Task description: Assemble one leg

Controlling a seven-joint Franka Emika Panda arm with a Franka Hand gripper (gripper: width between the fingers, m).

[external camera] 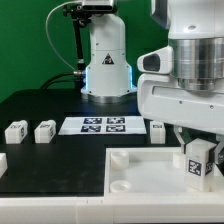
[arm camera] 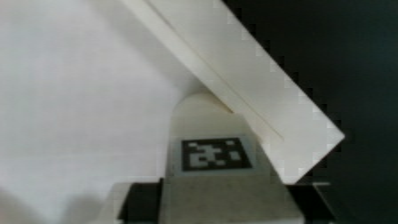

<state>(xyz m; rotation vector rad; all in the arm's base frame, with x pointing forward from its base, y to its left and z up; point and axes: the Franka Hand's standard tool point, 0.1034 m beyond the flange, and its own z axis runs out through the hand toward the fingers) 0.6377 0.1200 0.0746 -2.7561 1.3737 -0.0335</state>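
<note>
My gripper (external camera: 197, 150) is shut on a leg (external camera: 197, 160), a small white post with a black-and-white tag, and holds it upright over the right side of the large white tray piece (external camera: 140, 185). In the wrist view the leg (arm camera: 217, 150) sits between my dark fingers (arm camera: 146, 200), its tag facing the camera, above the tray's floor (arm camera: 80, 110) and close to its raised rim (arm camera: 249, 80). Two more legs (external camera: 16, 130) (external camera: 45, 130) lie on the black table at the exterior view's left, and another (external camera: 158, 128) lies behind the tray.
The marker board (external camera: 103, 125) lies flat on the black table behind the tray. The robot's white base (external camera: 107, 60) stands at the back. A white part (external camera: 2, 162) shows at the exterior view's left edge.
</note>
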